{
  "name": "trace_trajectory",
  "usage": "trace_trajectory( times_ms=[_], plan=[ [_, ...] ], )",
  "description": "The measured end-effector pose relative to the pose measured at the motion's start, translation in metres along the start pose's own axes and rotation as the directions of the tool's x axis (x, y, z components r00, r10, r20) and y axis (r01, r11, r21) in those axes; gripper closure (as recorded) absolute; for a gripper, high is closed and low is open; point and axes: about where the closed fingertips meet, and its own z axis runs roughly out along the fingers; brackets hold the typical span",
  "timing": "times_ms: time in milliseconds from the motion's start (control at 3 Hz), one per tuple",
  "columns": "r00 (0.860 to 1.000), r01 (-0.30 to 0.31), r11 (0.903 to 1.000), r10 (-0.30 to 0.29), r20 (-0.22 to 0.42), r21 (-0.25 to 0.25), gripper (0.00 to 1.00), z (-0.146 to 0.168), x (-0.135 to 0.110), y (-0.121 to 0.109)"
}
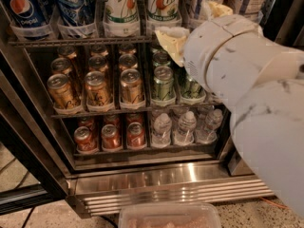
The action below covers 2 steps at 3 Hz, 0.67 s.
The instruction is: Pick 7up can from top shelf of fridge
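Two 7up cans stand side by side on the top shelf (pixel 80 41) of the fridge (pixel 166 184), one at the centre (pixel 121 8) and one to its right (pixel 163 4). Both are white-silver with green lettering and sit in clear trays. My gripper (pixel 173 39), with pale yellow pads, is at the shelf's front bar, just below and right of the right 7up can. My big white arm (pixel 247 80) hides the right part of the shelves.
Blue Pepsi cans (pixel 21 8) stand left of the 7up cans. The middle rack holds copper cans (pixel 97 87) and green cans (pixel 163 82). The lowest rack holds red cans (pixel 110 137) and water bottles (pixel 161 127). A clear plastic tub (pixel 168 216) sits on the floor.
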Motion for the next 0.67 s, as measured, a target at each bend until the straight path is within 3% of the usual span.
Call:
trace_trajectory(
  times_ms=[667],
  plan=[
    [0.998,-0.033,0.9987,0.032,0.046,0.038,0.44,0.0069,0.0065,-0.0015]
  ],
)
